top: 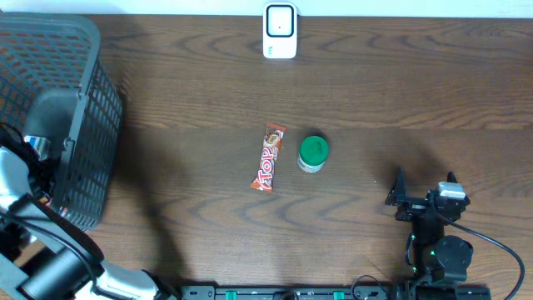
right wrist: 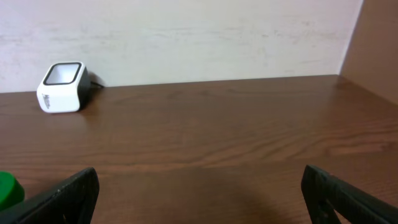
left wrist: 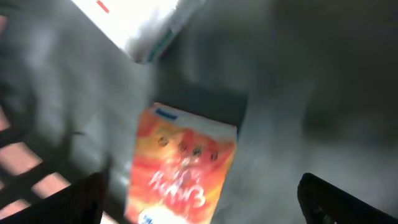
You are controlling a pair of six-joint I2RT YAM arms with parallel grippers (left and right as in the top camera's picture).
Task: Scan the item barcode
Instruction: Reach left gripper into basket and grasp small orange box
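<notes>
So the left gripper hangs spread and empty over an orange packet in the basket at the table's left edge; right gripper is spread too, near the front-right corner.

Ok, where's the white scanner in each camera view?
Overhead: the scanner sits at the top edge, near the centre.
Left wrist: not in it; this view shows an orange packet up close.
Right wrist: the scanner is at the far left, by the wall.
Shared landmark: the green-lidded tub, at the bottom-left corner in the right wrist view.
</notes>
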